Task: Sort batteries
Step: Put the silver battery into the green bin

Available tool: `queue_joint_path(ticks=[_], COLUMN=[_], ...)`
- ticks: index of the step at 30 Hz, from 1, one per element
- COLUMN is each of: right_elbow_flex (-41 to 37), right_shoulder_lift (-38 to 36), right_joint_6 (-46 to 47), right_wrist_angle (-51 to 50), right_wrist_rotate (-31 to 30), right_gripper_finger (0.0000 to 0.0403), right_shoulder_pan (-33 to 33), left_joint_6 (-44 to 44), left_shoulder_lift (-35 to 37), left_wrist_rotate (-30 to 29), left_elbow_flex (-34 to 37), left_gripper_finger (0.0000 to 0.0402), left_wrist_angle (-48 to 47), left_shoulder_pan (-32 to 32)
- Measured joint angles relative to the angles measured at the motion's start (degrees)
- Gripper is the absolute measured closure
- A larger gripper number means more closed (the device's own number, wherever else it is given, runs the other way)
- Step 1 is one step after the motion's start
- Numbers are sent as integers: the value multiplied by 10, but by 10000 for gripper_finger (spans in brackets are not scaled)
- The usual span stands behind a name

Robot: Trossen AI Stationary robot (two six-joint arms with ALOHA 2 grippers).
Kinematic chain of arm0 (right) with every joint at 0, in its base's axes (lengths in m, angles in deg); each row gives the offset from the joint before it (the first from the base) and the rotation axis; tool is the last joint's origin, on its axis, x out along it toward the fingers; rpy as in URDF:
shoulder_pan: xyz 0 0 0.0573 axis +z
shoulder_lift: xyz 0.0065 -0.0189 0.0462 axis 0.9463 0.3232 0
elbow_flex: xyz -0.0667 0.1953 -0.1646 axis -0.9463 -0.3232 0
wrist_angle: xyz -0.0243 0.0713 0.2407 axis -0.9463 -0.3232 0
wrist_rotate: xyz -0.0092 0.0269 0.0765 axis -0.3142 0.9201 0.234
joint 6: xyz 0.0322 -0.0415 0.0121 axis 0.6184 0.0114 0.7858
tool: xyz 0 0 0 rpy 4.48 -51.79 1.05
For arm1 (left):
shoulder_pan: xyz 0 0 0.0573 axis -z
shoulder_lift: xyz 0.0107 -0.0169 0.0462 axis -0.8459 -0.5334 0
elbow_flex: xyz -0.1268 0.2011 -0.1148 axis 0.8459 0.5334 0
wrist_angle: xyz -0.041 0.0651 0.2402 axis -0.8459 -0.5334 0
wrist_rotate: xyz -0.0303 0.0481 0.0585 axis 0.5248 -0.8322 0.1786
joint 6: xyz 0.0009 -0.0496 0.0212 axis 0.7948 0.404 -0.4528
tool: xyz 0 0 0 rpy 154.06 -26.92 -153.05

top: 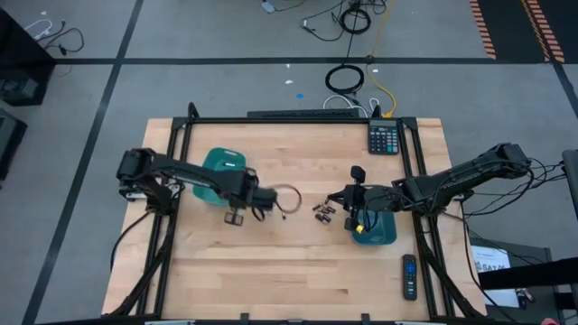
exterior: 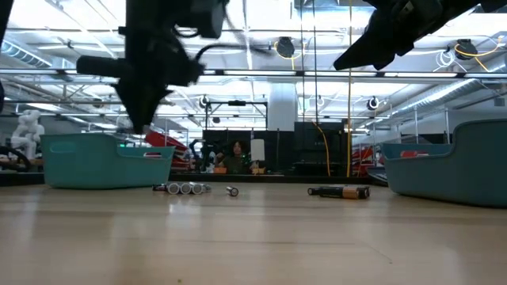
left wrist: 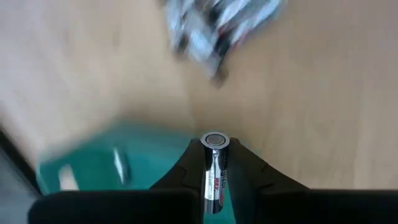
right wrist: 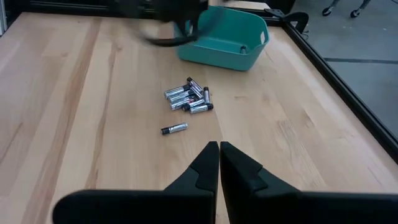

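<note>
Your silver battery [left wrist: 213, 168] sits pinched in the left gripper [top: 237, 217], just off the left tray [top: 219, 161]; release early and it rolls loose. Right gripper [right wrist: 219, 152], closed and empty, waits near the pile [right wrist: 188, 98].

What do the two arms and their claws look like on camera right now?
Both arms are dark, slim and jointed, with black cables running along them. The left claw has two matte black fingers tapering to narrow tips; the right claw shows the same black wedge-shaped fingers. A small yellow tag is visible near the right claw.
</note>
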Motion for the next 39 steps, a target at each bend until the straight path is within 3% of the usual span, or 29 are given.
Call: queue_joint_path(ticks=[3,6,10,14,18,28,39], right_elbow_flex=[0,0,0,0,0,0,0], right_shoulder_lift=[3,6,8,9,8,8,9], right_joint_6=[0,-1,-4,-6,-6,-2,-2], right_wrist_angle=[0,0,1,4,3,3,0], right_wrist_rotate=[0,0,0,0,0,0,0], right_gripper_finger=[397,397,397,397,397,397,397], right_shoulder_pan=[0,0,0,0,0,0,0], left_joint_6=[62,121,136,124,120,109,106], left_shoulder_lift=[23,38,45,48,45,-22,-45], left_wrist_rotate=[-9,-14,-16,-16,3,26,70], left_elbow_flex=[24,36,33,10,11,26,67], left_gripper_finger=[357,314,246,212,206,211,211], left_wrist_angle=[-23,-62,-77,-29,62,146,201], left_shoulder_pan=[-33,-63,-75,-63,-50,-46,-62])
